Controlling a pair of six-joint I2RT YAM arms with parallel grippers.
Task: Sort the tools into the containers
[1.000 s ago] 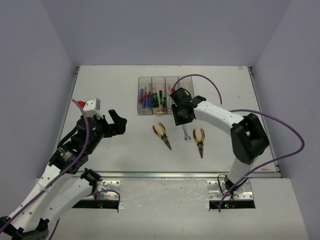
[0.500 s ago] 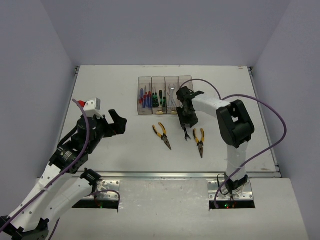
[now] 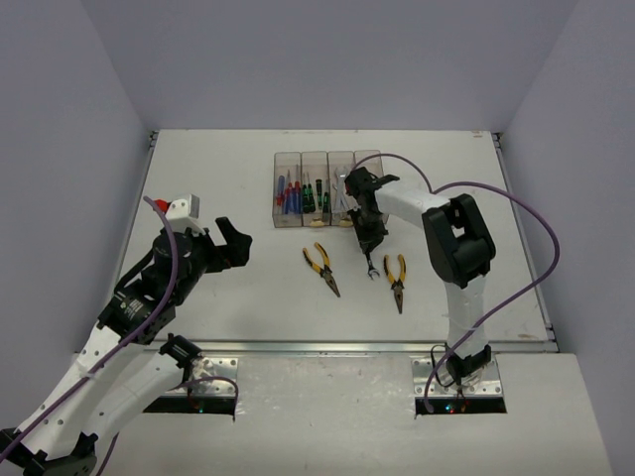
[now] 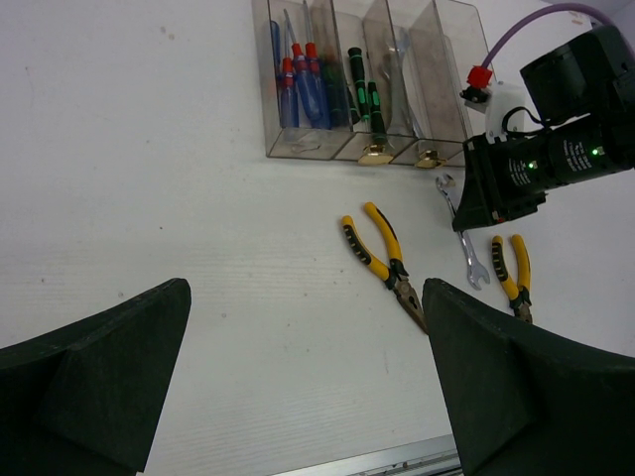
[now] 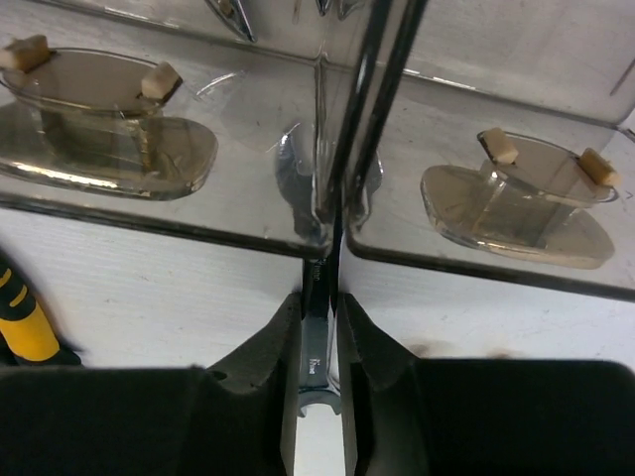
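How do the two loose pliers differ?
The left pliers lie slanted, nose toward the near right; the right pliers lie nearly straight, nose toward the near edge. The wrench lies closer to the right pliers than the left pliers. Both have yellow-and-black handles, outside the bins.

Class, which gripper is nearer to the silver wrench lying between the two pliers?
Right. The right gripper pinches the wrench between its fingers; the left gripper hangs open far off to the left.

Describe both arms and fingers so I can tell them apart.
Both: white shells, black joints, purple cables, black fingers. Left arm carries a white block with a red tip. Right arm has a red cap and green lights at its wrist.
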